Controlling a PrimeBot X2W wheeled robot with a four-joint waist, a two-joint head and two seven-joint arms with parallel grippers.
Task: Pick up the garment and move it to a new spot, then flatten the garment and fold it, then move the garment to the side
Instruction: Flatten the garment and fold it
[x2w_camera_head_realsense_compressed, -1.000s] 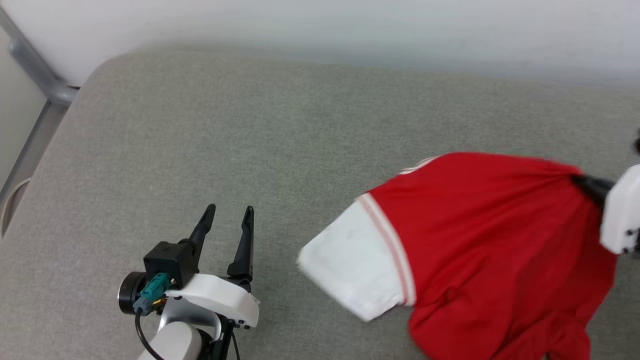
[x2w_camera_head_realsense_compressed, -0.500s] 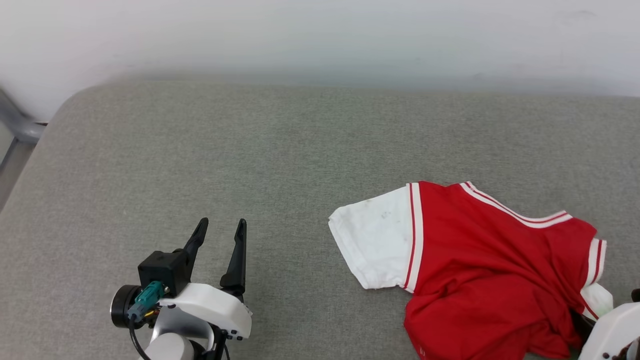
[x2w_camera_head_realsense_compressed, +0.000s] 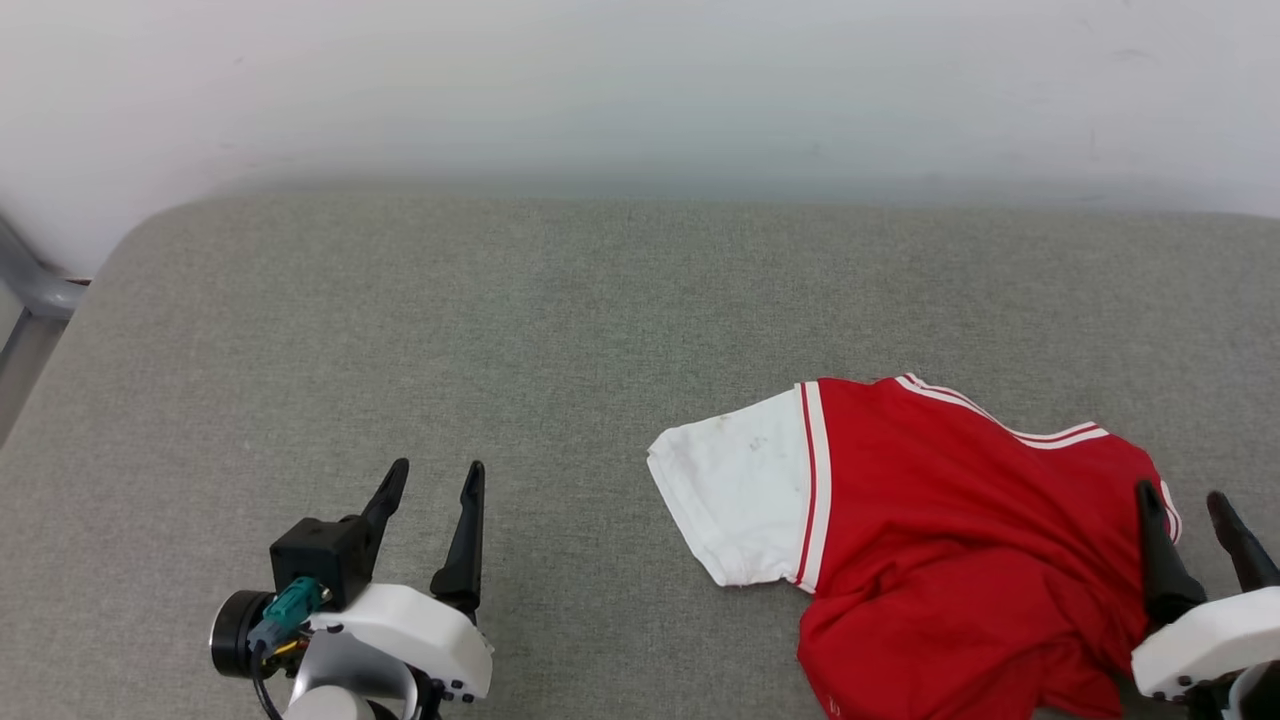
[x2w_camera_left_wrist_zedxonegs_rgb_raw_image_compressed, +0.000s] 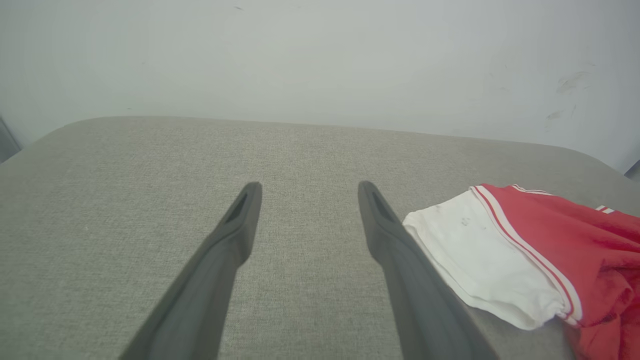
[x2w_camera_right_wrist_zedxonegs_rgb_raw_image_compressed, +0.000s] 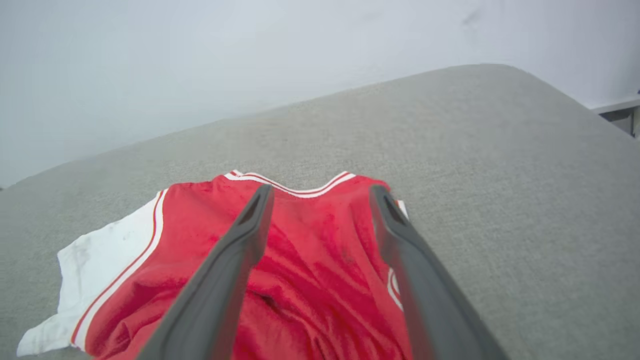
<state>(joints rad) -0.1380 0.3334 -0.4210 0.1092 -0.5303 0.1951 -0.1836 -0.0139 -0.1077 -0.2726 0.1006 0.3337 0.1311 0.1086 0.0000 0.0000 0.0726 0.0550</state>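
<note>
The garment (x2w_camera_head_realsense_compressed: 930, 520) is lying rumpled on the right part of the grey bench (x2w_camera_head_realsense_compressed: 500, 330), its white sleeve (x2w_camera_head_realsense_compressed: 735, 490) spreading out leftward and the lower red cloth bunching in folds nearest the robot; judging by this, the setting-down is looking done and flattening is coming next. To do that well, the 2 pincers should be taking opposite edges, pinching low at shoulder or hem, then drawing apart evenly so the folds are pulling out rather than the whole shirt sliding. The right pincer (x2w_camera_head_realsense_compressed: 1180, 492) is standing wide open over the red cloth, gripping nothing; whether its tips are brushing the fabric I cannot tell. The left pincer (x2w_camera_head_realsense_compressed: 437, 466) is gaping wide too, empty, hovering over bare bench apart from the sleeve.
</note>
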